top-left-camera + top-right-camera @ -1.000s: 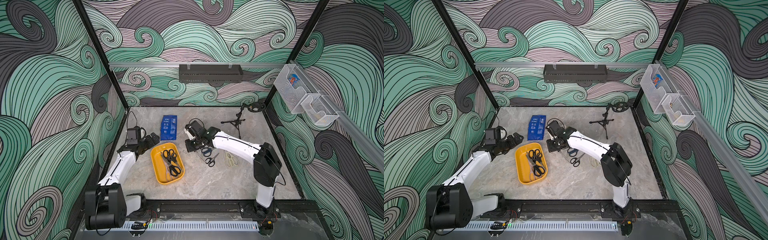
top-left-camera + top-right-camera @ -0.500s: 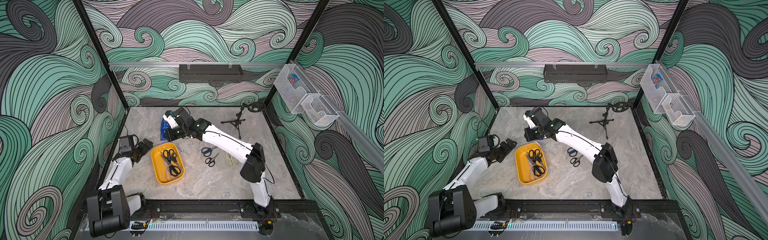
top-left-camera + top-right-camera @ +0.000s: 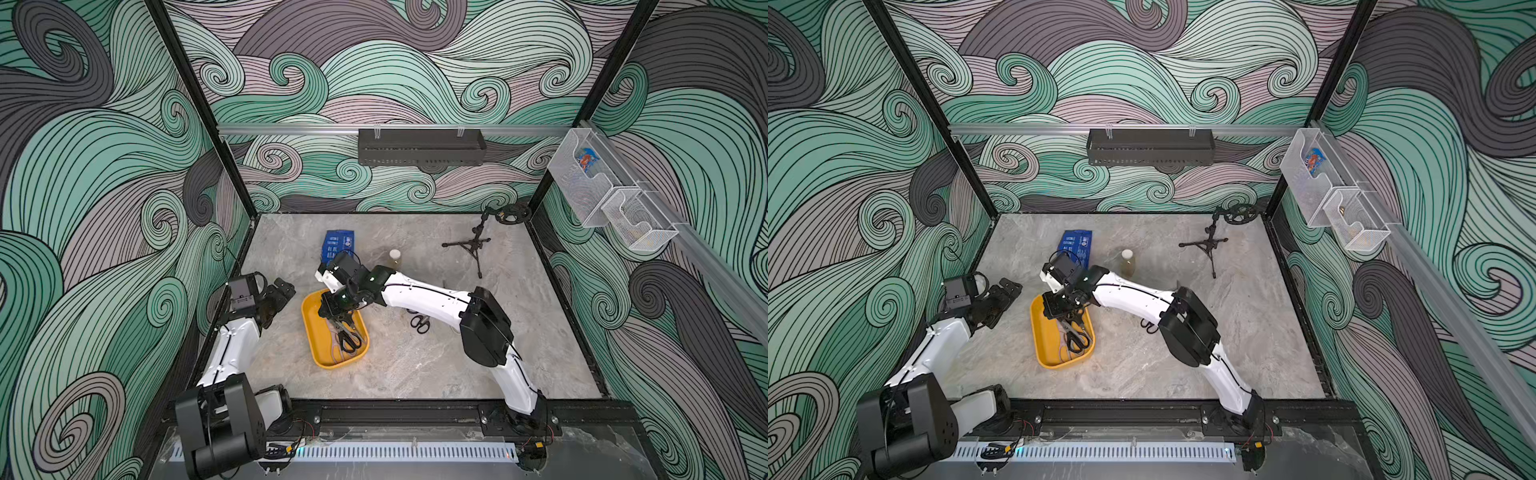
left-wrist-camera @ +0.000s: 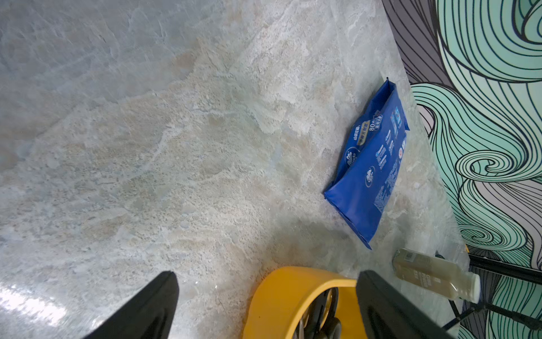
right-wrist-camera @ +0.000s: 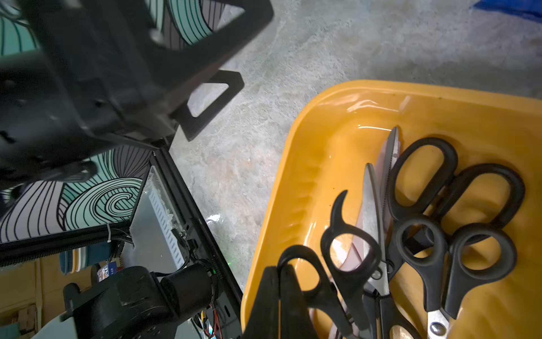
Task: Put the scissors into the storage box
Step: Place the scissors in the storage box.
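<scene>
The yellow storage box (image 3: 311, 332) (image 3: 1040, 338) lies left of the table's middle. My right gripper (image 3: 338, 309) (image 3: 1064, 309) (image 5: 278, 271) hangs over its far end, shut on one handle loop of a black-handled pair of scissors (image 5: 333, 214). Several other pairs (image 5: 448, 246) (image 3: 351, 341) (image 3: 1077, 338) lie inside the box (image 5: 293, 152). Another black pair (image 3: 419, 323) (image 3: 1148, 326) lies on the table, partly under the right arm. My left gripper (image 3: 282, 291) (image 3: 1007, 289) (image 4: 267, 293) is open and empty, just left of the box (image 4: 287, 293).
A blue pack (image 3: 338, 245) (image 4: 372, 164) and a capped bottle (image 3: 395, 259) (image 4: 434, 276) stand behind the box. A black mini tripod (image 3: 469, 245) is at the back right. A black perforated bin (image 3: 419, 147) and wire baskets (image 3: 602, 195) hang on the walls.
The right arm left the scissors at the table's middle, swung left past the blue pack and came over the box holding a black pair. The left arm drew back slightly.
</scene>
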You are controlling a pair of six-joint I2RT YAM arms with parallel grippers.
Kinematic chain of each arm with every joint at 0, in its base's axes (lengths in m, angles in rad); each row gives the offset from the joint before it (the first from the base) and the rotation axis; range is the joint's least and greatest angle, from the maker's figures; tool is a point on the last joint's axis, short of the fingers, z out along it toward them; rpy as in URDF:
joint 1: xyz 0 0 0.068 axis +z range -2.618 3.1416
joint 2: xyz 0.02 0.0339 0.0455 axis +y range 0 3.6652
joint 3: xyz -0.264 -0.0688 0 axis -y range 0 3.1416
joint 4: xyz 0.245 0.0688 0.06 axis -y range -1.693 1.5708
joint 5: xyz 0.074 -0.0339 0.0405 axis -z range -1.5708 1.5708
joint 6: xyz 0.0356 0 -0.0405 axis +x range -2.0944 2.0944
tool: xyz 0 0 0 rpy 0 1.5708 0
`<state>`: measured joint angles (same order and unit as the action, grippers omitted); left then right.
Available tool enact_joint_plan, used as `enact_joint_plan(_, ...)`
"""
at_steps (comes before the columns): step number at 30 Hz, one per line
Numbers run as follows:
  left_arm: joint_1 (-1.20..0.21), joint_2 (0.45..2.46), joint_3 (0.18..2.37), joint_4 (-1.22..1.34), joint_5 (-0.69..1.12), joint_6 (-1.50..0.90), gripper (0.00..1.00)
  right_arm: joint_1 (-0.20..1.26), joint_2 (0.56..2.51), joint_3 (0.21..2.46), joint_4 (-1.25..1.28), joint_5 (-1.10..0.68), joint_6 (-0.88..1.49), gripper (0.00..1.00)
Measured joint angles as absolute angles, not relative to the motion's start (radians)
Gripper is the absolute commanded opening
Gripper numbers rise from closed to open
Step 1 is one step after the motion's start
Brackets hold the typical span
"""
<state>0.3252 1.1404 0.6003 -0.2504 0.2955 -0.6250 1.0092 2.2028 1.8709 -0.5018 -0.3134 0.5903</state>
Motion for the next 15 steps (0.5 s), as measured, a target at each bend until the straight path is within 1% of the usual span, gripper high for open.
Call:
enact_joint_plan(5,0.325,1.140,0.600,-0.250,0.296,-0.625,0.99,1.008,2.247,1.856,-0.479,-0.310,0.595,0.00)
enact_joint_plan(8,0.325,1.140,0.600,-0.250,0.297,-0.625,0.99,1.008,2.263,1.850,-0.472,-0.300,0.603,0.08)
enact_joint_plan(15,0.325,1.140,0.600,-0.250,0.300,-0.625,0.99,1.008,2.267,1.840,-0.467,-0.269,0.605,0.33)
